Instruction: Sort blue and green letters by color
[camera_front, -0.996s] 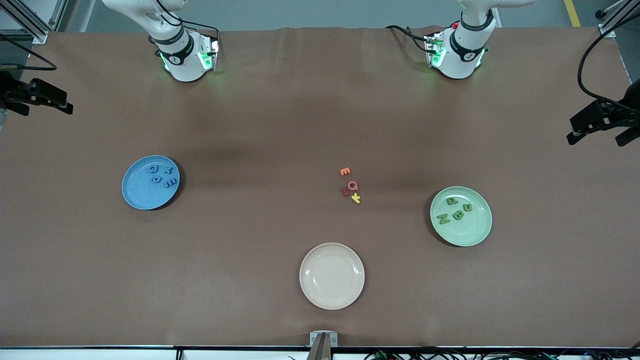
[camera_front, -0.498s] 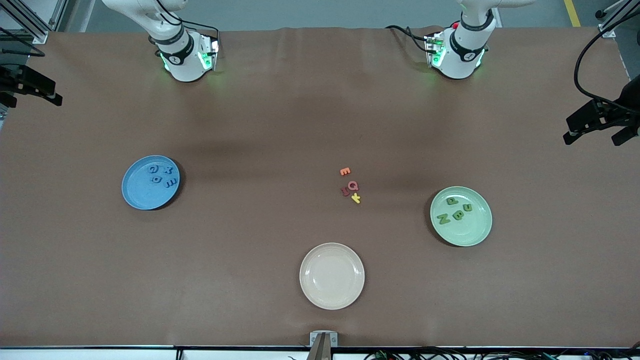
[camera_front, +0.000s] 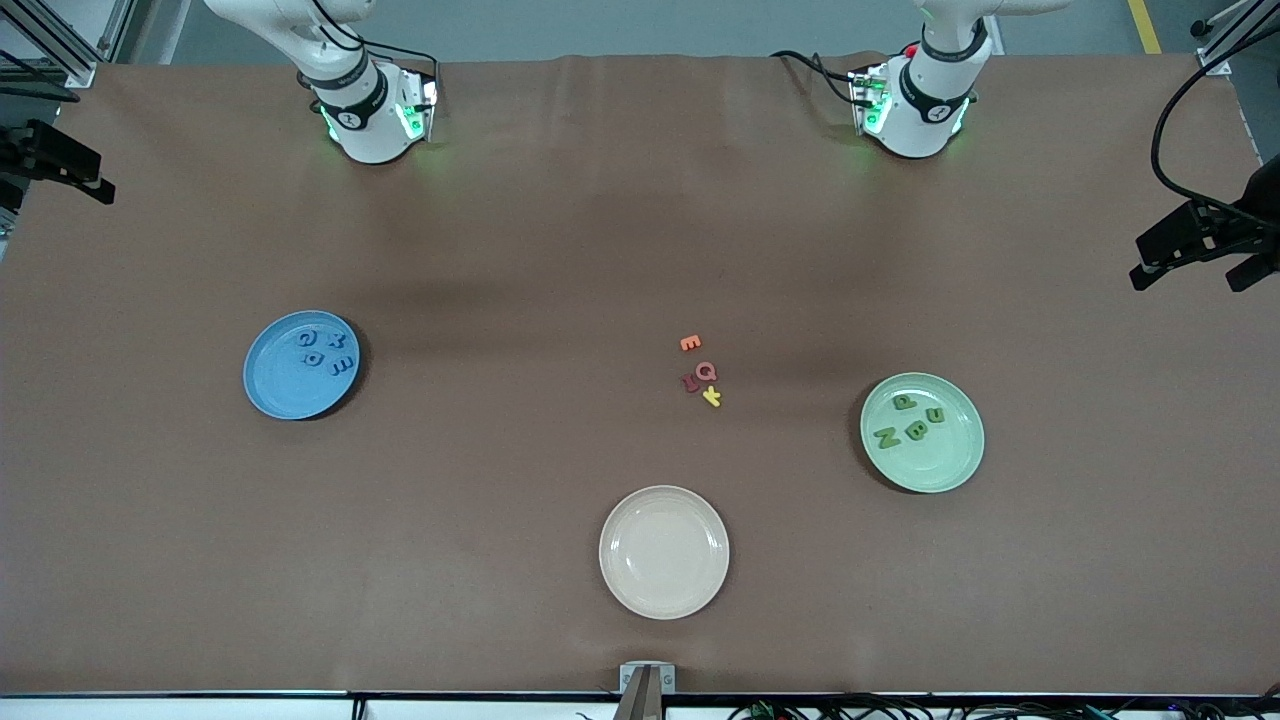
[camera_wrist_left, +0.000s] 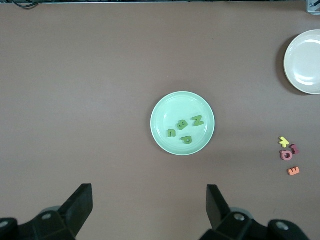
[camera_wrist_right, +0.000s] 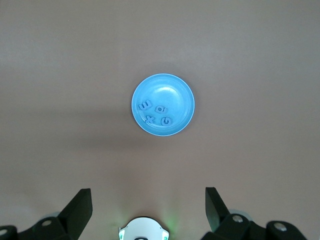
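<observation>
Now both arms wait high with jaws spread wide: left claw (camera_wrist_left: 145, 210) over green letters (camera_wrist_left: 184, 129), right claw (camera_wrist_right: 145, 210) over blue letters (camera_wrist_right: 155, 113).

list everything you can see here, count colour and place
blue letters: four, blue, on the blue plate
green letters: four, green, on the green plate
other letters: four, orange, pink, red, yellow, on bare table mid-way between the plates
cream plate: one, holds nothing, nearest the front camera
left gripper: open, high over the table, green plate below
right gripper: open, high over the table, blue plate below
</observation>
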